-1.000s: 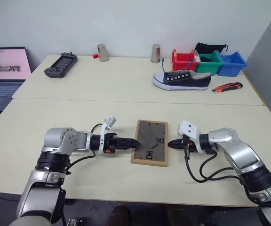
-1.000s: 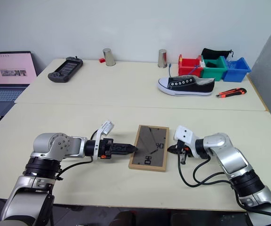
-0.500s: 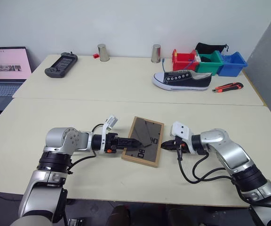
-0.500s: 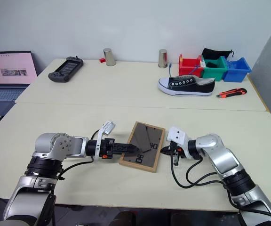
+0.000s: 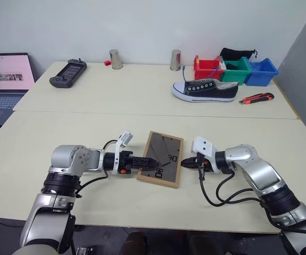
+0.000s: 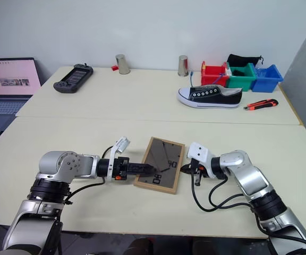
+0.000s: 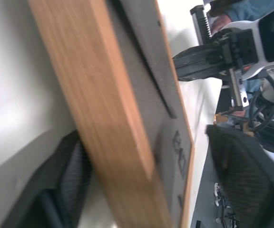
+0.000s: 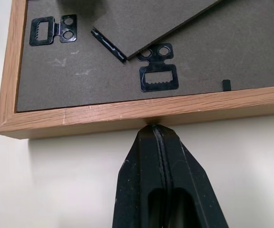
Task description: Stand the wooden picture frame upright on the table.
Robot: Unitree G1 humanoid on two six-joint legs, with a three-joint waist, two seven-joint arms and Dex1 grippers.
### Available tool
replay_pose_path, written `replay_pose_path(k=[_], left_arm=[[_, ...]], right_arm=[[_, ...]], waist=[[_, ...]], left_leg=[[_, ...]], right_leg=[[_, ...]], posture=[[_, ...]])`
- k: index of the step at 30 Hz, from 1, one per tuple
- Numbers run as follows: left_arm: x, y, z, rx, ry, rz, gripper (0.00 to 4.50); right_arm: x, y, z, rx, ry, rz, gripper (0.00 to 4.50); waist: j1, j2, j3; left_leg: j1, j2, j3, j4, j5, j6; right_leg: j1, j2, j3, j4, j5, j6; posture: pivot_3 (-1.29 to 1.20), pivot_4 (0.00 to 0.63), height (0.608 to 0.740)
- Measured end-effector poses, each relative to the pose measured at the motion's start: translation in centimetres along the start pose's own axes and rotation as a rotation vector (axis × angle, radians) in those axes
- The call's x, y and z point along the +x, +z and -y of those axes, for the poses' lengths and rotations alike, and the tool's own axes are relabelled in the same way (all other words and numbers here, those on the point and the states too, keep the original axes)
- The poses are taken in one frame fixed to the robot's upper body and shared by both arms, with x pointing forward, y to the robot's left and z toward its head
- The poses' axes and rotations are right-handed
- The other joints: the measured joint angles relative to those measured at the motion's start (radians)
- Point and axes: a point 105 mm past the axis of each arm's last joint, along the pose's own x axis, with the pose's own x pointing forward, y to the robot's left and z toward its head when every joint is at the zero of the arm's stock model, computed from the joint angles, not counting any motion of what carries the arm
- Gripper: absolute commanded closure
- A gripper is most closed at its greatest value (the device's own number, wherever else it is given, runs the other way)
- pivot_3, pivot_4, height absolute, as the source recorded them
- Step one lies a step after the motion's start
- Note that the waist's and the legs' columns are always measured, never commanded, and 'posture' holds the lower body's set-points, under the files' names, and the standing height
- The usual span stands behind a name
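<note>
Wooden picture frame (image 5: 161, 158) lies back up, its front hidden.

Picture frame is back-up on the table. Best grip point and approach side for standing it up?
Probably the long wooden edge of the picture frame, from the robot's left. The frame lies back-up, so only its thin rim offers two faces to pinch. The left hand already straddles that edge, one finger under, one over. The right hand, shut, braces the opposite edge.

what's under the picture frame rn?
The wooden picture frame lies back-up on the table, one left gripper finger beneath its raised edge. Its front is hidden.
</note>
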Motion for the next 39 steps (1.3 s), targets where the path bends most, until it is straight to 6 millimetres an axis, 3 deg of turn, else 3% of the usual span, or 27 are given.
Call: replay_pose_path(k=[6, 11, 25, 28, 31, 33, 34, 36, 39], left_arm=[[0.3, -0.4, 0.0, -0.014, -0.012, -0.011, 2.58], [0.4, -0.5, 0.7, -0.031, -0.069, -0.014, 3.08], [0.6, -0.3, 0.9, -0.035, -0.085, 0.013, 3.15], [0.6, -0.1, 1.0, -0.060, -0.085, 0.027, 3.15], [-0.5, 0.4, 1.3, -0.085, -0.066, 0.064, 3.15], [-1.1, 0.6, 1.3, -0.093, -0.055, 0.082, 3.15], [-1.4, 0.6, 1.6, -0.100, -0.061, 0.092, 3.15], [-1.8, 0.6, 2.3, -0.109, -0.097, 0.117, 3.15], [-1.7, 0.7, 3.0, -0.105, -0.123, 0.149, 3.15]], right_arm=[[0.4, 0.3, -0.2, 0.001, 0.007, 0.011, 4.50], [0.6, 0.4, -0.2, -0.005, 0.004, 0.007, 4.50], [0.3, 0.1, 0.0, 0.003, -0.002, -0.005, 4.50], [-1.8, -0.6, 0.9, 0.004, -0.032, -0.038, 4.50], [-6.0, -1.1, 2.8, 0.007, -0.108, -0.081, 4.50], [-7.6, -1.0, 3.3, 0.015, -0.123, -0.080, 4.50], [-8.0, -0.6, 3.3, 0.032, -0.105, -0.069, 4.15], [-9.5, 1.5, 3.5, 0.091, -0.052, -0.004, 3.79], [-11.2, 6.4, 4.0, 0.114, -0.001, 0.126, 3.09]], waist=[[0.000, 0.000, 0.000], [0.000, 0.000, 0.000], [0.001, 0.000, 0.000], [0.005, 0.000, 0.000], [0.000, -0.001, 0.000], [-0.007, 0.000, 0.000], [-0.012, 0.000, 0.001], [-0.022, 0.001, 0.002], [-0.025, 0.000, 0.002]], left_leg=[[0.000, 0.000, 0.000, 0.000, 0.000, 0.000], [0.000, 0.000, 0.000, 0.000, 0.000, 0.000], [0.000, 0.000, 0.000, 0.000, 0.000, 0.000], [-0.002, 0.000, -0.001, 0.001, 0.000, 0.000], [-0.003, 0.000, -0.001, 0.000, 0.000, 0.000], [-0.002, 0.001, -0.001, -0.001, 0.000, 0.000], [-0.003, 0.001, 0.000, -0.001, 0.000, 0.000], [-0.004, 0.001, 0.000, -0.001, 0.000, 0.000], [-0.003, 0.001, 0.000, -0.001, 0.000, 0.000]], right_leg=[[0.000, 0.000, 0.000, 0.000, 0.000, 0.000], [0.000, 0.000, 0.000, 0.000, 0.000, 0.000], [0.000, 0.000, 0.000, 0.000, 0.000, 0.000], [0.000, -0.001, -0.001, -0.002, 0.000, 0.000], [-0.001, 0.000, -0.002, -0.003, 0.000, 0.000], [-0.001, 0.001, -0.001, -0.003, 0.000, 0.000], [-0.002, 0.001, -0.001, -0.003, 0.000, 0.000], [-0.003, 0.000, 0.000, -0.003, 0.000, 0.000], [-0.002, 0.000, -0.001, -0.003, 0.000, 0.000]], posture=[[0.00, 0.150, 0.740], [0.00, 0.150, 0.740], [0.00, 0.150, 0.740], [0.00, 0.150, 0.740], [0.00, 0.150, 0.740], [0.00, 0.150, 0.740], [0.00, 0.150, 0.740], [0.00, 0.150, 0.740], [0.00, 0.150, 0.740]])
